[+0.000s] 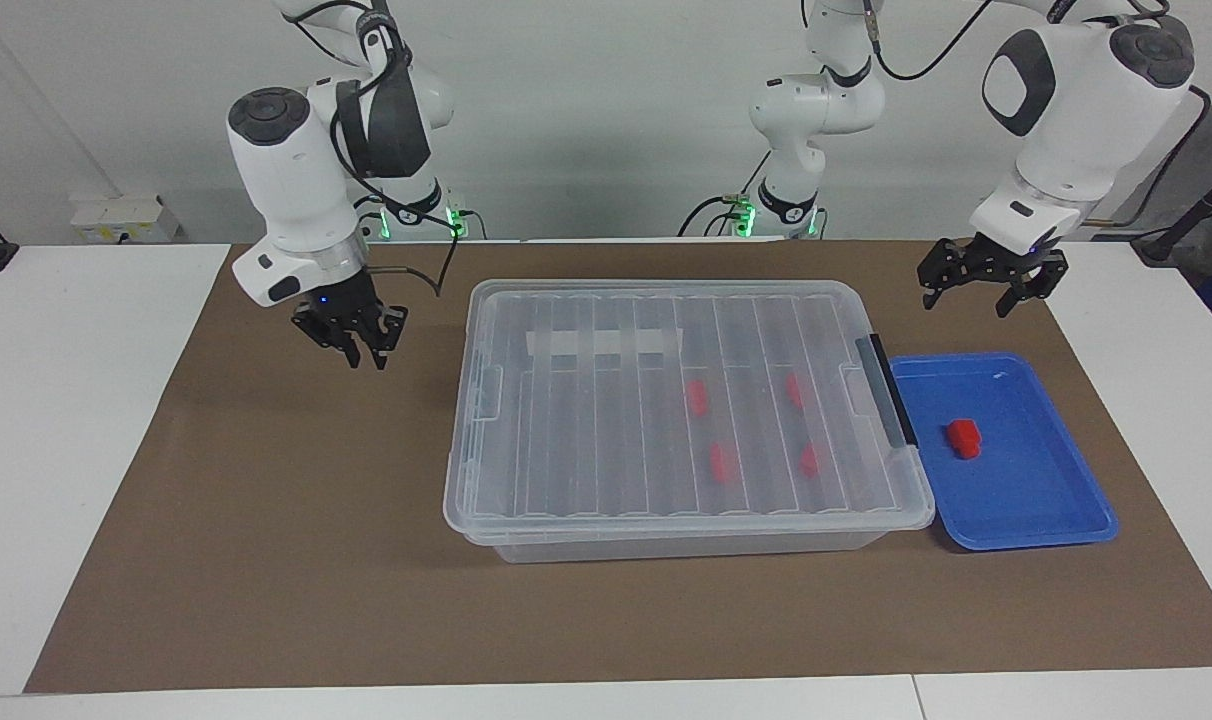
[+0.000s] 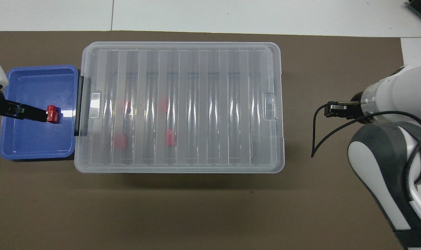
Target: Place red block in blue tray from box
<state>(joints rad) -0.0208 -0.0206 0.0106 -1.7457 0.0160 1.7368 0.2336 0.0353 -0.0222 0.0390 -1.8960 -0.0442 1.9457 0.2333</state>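
Observation:
The box [image 1: 616,430] stands mid-table with its ribbed clear lid on; it also shows in the overhead view [image 2: 196,104]. Several red blocks [image 1: 697,397] show blurred through the lid [image 2: 169,137]. One red block [image 1: 963,438] lies in the blue tray [image 1: 1026,490], which sits beside the box's black-clip end; block [image 2: 51,114] and tray [image 2: 33,139] also show from overhead. My left gripper [image 1: 974,298] is open and empty, raised over the tray's edge nearer to the robots. My right gripper [image 1: 364,358] is half open and empty, raised over the mat beside the box's other end.
A brown mat [image 1: 266,520] covers the table under everything. A black end clip [image 1: 888,388] holds the lid at the tray end, and a whitish tape strip [image 1: 606,343] lies on the lid. A loose black cable [image 2: 316,135] hangs from the right arm.

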